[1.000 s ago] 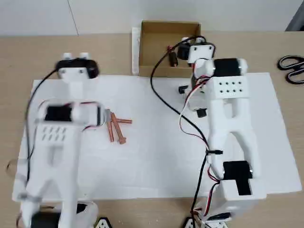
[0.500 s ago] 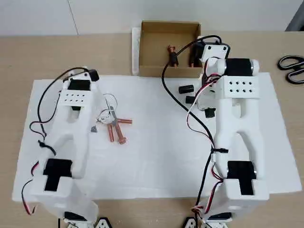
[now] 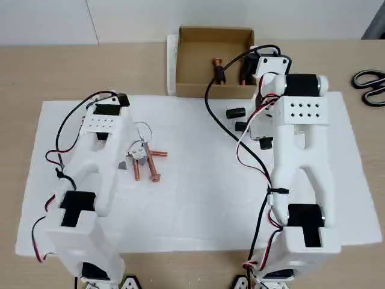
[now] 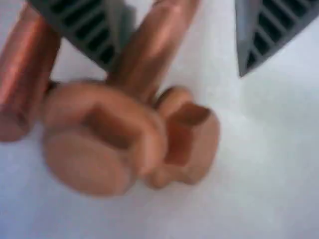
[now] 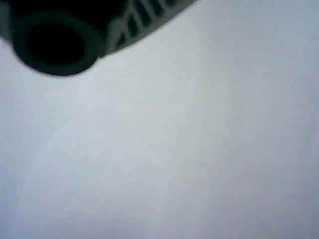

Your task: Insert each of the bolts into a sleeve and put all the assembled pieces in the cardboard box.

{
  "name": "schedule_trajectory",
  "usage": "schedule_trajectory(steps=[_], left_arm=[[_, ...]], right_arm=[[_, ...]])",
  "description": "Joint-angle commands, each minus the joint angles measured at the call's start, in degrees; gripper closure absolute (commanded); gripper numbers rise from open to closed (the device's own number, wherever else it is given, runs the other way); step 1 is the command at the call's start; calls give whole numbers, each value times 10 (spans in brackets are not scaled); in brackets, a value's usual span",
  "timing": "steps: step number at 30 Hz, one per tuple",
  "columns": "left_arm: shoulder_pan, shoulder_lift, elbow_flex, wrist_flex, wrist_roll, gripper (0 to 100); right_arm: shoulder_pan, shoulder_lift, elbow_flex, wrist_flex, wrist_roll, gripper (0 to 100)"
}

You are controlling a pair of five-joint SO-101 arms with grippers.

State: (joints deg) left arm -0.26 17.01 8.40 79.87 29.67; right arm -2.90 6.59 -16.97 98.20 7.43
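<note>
Three copper bolts [image 3: 148, 164] lie in a loose bunch on the white sheet [image 3: 198, 198]. My left gripper [image 3: 138, 153] is down on them and open. In the left wrist view its grey fingers [image 4: 82, 25] stand on either side of one bolt's shank [image 4: 154, 45], with two bolt heads [image 4: 102, 142] close in front. Two black sleeves [image 3: 236, 112] lie by the right arm [image 3: 298, 114]. My right gripper [image 5: 144, 17] hangs low over the sheet, holding a sleeve [image 5: 55, 45] seen end-on. The cardboard box [image 3: 186, 57] holds two assembled pieces [image 3: 218, 68].
Scissors [image 3: 369, 84] lie on the wooden table at the far right. Cables run from the right arm across the box's front wall. The sheet between the two arms and toward the front is bare.
The left arm swung in from the left and came down over the bolts. The right arm drew back from the box to above the sleeves, then held still.
</note>
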Motion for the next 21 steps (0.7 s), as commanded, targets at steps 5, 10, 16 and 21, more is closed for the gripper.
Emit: schedule_trajectory(steps=[5,10,16,21], left_arm=[[5,-1,-24,-6,3,936],[49,-4,-25,-6,4,993],[96,-4,-38,23,3,994],[97,-4,-110,101,0,994]], right_arm=[[2,-31,-6,10,-9,995],[2,-31,-6,10,-9,995],[2,-31,24,7,-9,995],[2,-35,30,7,-9,995]])
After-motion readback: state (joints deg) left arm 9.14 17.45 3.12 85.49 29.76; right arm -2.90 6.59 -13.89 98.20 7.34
